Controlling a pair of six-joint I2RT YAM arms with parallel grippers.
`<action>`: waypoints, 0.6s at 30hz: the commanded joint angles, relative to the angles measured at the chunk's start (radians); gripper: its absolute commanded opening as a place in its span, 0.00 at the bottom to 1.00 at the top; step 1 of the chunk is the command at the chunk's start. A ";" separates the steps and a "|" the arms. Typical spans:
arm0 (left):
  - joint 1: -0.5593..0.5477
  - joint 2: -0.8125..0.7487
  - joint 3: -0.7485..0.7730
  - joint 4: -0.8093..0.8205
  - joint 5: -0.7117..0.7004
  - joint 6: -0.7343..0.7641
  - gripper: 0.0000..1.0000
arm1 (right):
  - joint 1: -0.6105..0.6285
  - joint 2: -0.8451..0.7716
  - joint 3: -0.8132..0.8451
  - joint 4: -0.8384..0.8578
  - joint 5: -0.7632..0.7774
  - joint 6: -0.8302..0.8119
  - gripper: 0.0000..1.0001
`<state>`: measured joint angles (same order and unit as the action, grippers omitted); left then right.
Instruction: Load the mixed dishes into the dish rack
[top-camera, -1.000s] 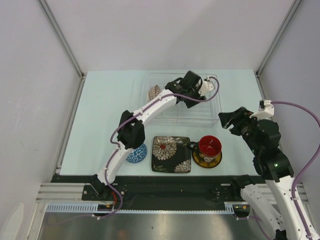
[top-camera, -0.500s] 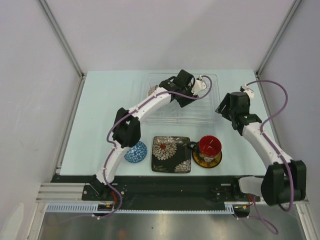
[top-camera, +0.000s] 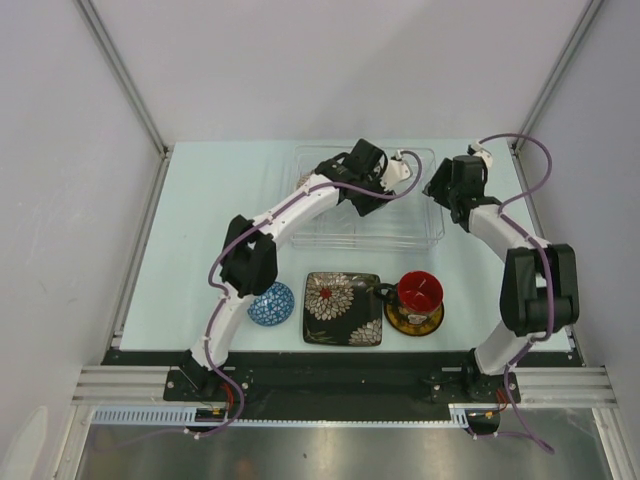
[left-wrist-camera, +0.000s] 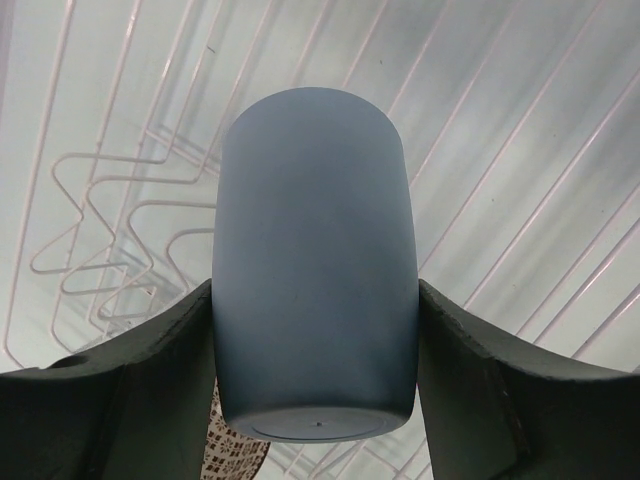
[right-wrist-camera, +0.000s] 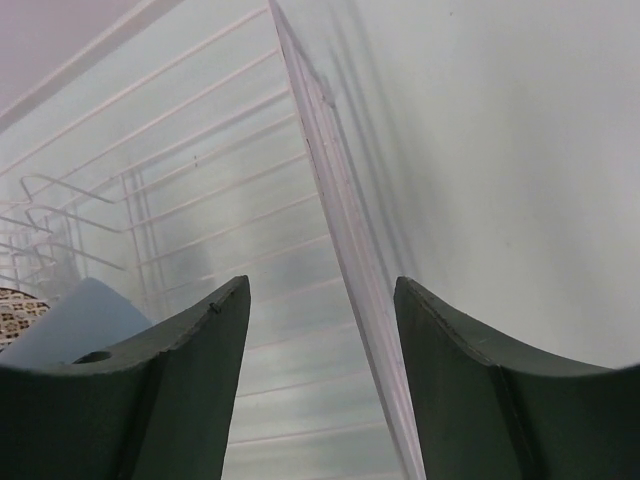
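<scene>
My left gripper (left-wrist-camera: 315, 290) is shut on the pale blue cup (left-wrist-camera: 315, 250), which hangs over the wire dividers inside the clear dish rack (top-camera: 425, 232). The beige lattice bowl (top-camera: 308, 184) lies in the rack's left part. My right gripper (right-wrist-camera: 322, 285) is open, one finger on either side of the rack's right wall (right-wrist-camera: 335, 240), with a gap to it on both sides. On the table in front of the rack sit the small blue saucer (top-camera: 272, 304), the black square floral plate (top-camera: 343, 308), and the dark mug with red inside (top-camera: 419, 291) on the yellow saucer (top-camera: 412, 322).
The left arm (top-camera: 290, 210) stretches diagonally across the rack's left half. The right arm (top-camera: 505, 232) curves along the table's right side. Frame posts and grey walls close in the table at left, right and back.
The right arm has swung from the table's right side up to the rack's right wall, and its jaws have narrowed slightly. The left gripper with the cup shifted a little left inside the rack.
</scene>
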<state>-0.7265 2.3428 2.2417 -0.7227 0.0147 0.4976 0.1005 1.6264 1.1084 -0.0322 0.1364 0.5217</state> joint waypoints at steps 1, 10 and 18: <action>0.009 -0.105 -0.034 0.028 0.024 -0.016 0.00 | -0.004 0.098 0.103 0.084 -0.046 -0.028 0.64; 0.019 -0.142 -0.103 0.043 0.025 -0.030 0.00 | -0.015 0.252 0.322 0.064 -0.027 -0.107 0.73; 0.030 -0.157 -0.117 0.049 0.027 -0.040 0.00 | 0.065 0.336 0.412 -0.038 -0.037 -0.183 0.52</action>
<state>-0.7094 2.2677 2.1323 -0.7101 0.0299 0.4786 0.1062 1.9450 1.4982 -0.0391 0.0933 0.3988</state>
